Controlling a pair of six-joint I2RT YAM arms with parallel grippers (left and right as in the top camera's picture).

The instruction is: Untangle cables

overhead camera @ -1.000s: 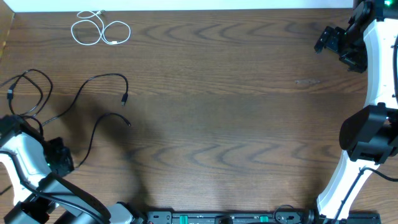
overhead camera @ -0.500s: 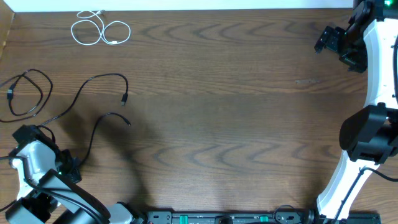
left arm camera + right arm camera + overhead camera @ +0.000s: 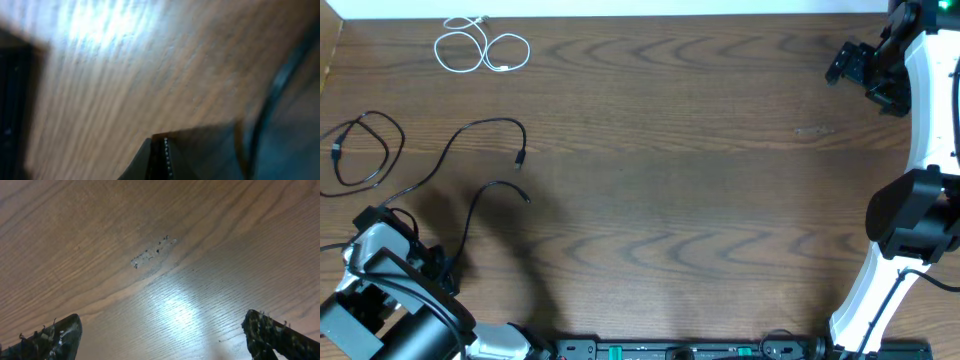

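At the worktop's (image 3: 670, 200) left edge lay a black cable (image 3: 398, 140) in a loose loop. Just nearer, toward the near left corner, the left gripper (image 3: 368, 218) hung low over the wood, fingers (image 3: 159, 152) pressed fully together with nothing visible between them; a blurred dark strand passed beside them in its wrist view. A second black cable (image 3: 470, 128) curved from there toward the middle, plug (image 3: 520, 160) free. The white cable (image 3: 485, 52) sat coiled in the far left corner, apart from both. By the far right corner the right gripper (image 3: 840, 68) stood spread wide and empty above a scuff mark (image 3: 152, 254).
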